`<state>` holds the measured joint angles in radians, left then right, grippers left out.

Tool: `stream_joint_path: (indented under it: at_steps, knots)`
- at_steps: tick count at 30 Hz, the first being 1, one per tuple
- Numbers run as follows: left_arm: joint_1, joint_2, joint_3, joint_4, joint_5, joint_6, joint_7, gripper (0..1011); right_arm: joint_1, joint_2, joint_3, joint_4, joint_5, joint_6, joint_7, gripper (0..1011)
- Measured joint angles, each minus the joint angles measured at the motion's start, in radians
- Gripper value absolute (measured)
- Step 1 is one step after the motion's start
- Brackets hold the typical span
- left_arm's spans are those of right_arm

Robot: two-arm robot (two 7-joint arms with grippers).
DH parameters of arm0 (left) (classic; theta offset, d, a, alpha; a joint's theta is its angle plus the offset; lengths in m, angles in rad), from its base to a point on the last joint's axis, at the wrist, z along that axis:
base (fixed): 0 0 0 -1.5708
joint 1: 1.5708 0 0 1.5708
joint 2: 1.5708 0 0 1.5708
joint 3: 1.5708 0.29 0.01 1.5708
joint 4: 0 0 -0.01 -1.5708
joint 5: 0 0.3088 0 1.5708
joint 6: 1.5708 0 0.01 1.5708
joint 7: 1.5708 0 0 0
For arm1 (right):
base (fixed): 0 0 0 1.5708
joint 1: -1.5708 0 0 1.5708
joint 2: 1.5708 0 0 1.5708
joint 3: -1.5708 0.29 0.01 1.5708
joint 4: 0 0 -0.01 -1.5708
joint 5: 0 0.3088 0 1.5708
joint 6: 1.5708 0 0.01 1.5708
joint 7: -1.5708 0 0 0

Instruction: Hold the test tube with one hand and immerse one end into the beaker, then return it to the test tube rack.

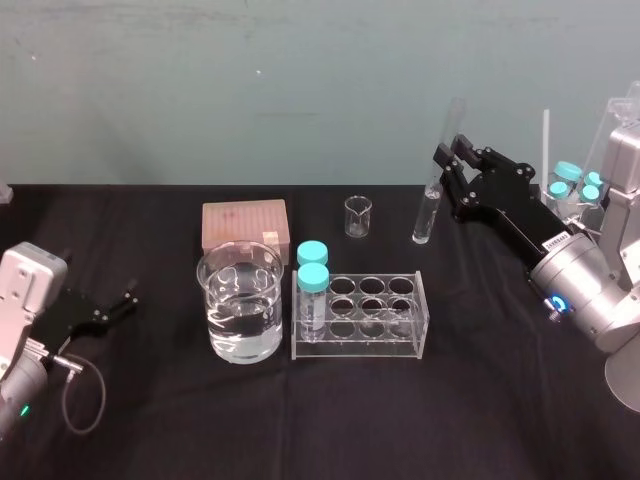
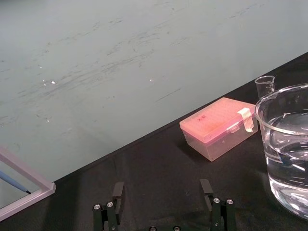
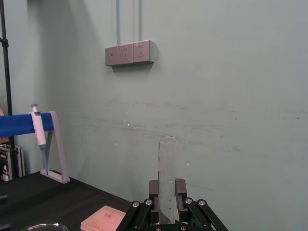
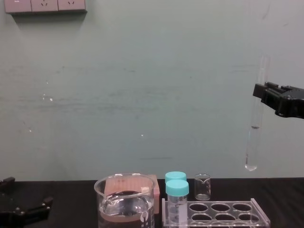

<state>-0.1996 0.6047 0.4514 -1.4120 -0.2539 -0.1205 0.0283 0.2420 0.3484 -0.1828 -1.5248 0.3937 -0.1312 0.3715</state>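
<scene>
Clamped between my right gripper's (image 3: 167, 192) two black fingers (image 3: 154, 188), the test tube (image 3: 168, 161) stands nearly upright, gripped in its upper half with the open mouth above my fingers. Seen from the chest, its rounded lower end hangs in the air well above the test tube rack (image 1: 370, 348), over that rack's right end. From the head it shows beyond the rack's far right corner, near a tiny glass beaker (image 1: 358, 216). Two teal-capped vials (image 1: 313, 290) fill the rack's left end. Just left of them stands the beaker (image 1: 222, 300), partly filled with clear liquid, with a pink box (image 1: 244, 225) behind it. My left gripper (image 2: 162, 190) rests low at the far left of the black table (image 1: 480, 420), fingers spread and holding nothing, well apart from the beaker.
</scene>
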Motion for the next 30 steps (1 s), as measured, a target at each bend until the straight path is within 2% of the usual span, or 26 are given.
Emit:
stream_joint_path:
  at_steps: [18, 25, 30]
  knots:
    - [0.0, 0.0, 0.0, 0.0, 0.0, 0.0, 0.0, 1000, 0.007, -0.003, -0.001, 0.015, 0.0, 0.004, 0.001, 216]
    - [0.0, 0.0, 0.0, 0.0, 0.0, 0.0, 0.0, 1000, 0.046, -0.009, -0.02, 0.042, 0.001, -0.014, 0.031, 217]
    - [0.0, 0.0, 0.0, 0.0, 0.0, 0.0, 0.0, 1000, 0.106, -0.019, -0.05, 0.073, 0.012, -0.048, 0.085, 216]
